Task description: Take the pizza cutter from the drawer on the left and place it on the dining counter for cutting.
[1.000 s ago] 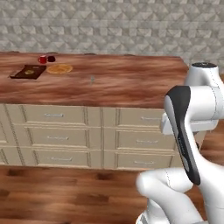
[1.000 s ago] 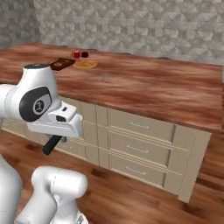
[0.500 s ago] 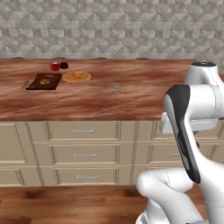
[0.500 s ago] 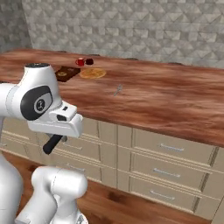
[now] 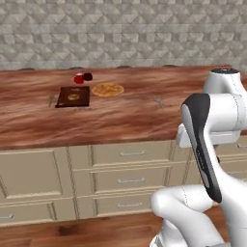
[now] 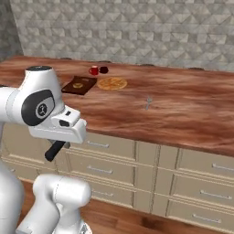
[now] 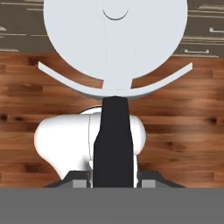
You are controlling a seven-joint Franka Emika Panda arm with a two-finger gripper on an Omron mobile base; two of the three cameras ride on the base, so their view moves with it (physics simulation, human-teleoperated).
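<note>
the gripper [image 7: 114, 177] is pinching the pizza cutter [image 7: 114, 65]: black handle running straight out from between the fingers, then a pale round blade with a curved guard. beyond it, the reddish-brown wooden floor [image 6: 183, 114].

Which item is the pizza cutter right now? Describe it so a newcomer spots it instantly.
Start at the gripper in the hand view, which points down at the wooden floor. Between its fingertips stands the pizza cutter: a black handle rising to a curved guard and a big pale round blade. Nothing else nearby has that disc shape.
</note>
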